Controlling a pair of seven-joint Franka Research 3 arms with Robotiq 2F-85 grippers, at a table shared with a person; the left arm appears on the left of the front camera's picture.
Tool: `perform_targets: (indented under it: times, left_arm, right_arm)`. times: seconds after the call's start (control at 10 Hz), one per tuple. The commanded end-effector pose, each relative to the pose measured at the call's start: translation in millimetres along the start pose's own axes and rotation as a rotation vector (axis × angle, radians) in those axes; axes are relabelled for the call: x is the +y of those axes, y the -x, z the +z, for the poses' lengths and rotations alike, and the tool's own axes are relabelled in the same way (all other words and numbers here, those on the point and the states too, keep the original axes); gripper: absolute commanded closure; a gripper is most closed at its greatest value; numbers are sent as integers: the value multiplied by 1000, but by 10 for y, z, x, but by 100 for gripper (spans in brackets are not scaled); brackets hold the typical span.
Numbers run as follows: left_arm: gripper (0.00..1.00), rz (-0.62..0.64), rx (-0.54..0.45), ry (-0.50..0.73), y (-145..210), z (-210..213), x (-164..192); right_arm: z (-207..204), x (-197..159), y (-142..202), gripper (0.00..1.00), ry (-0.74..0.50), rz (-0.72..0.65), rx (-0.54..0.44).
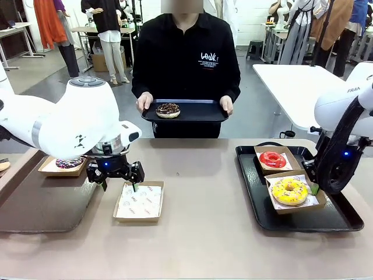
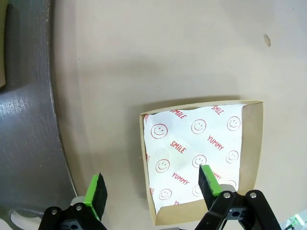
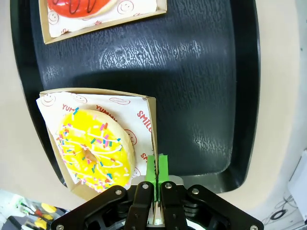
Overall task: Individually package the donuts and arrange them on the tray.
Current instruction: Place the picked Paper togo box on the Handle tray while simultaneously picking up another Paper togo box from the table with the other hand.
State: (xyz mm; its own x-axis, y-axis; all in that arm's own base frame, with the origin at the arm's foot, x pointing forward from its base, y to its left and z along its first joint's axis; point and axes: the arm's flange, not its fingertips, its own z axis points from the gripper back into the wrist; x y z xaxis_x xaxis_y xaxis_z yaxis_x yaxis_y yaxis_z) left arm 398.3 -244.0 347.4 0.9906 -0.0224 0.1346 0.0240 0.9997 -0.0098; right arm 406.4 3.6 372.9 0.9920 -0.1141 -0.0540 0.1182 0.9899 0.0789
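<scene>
Here, yellow donut [image 3: 93,151] — pastel sprinkles, white drizzle, glossy red donut [image 1: 273,158] boxed beside.

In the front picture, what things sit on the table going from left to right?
Purple donut in its box → left gripper → empty paper-lined box → red donut → yellow donut → right gripper.

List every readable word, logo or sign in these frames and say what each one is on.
"SMILE" and "YUMMY", red, with smiley faces: liner paper of the empty box under the open left claw.
"SMILE", and "YUM" cut off by the donut: liner under the yellow donut, whose box corner the shut right claw pinches.
"FRAN", cut off at the picture's edge: right arm.
White print on the person's black shirt: roughly "Leak!", the small lines under it too blurred to read.
</scene>
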Motion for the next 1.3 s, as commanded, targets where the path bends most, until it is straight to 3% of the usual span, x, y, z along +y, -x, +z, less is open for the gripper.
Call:
perform_targets:
  times: [0.0, 1.2]
  left_arm:
    - [0, 30, -31, -24, -34, -116, -101]
    - [0, 14, 39, -9, -65, -315, -63]
  right_arm:
    - [-51, -18, -101, 98, -28, -27, -9]
    - [-183, -63, -211, 98, -16, -48, 29]
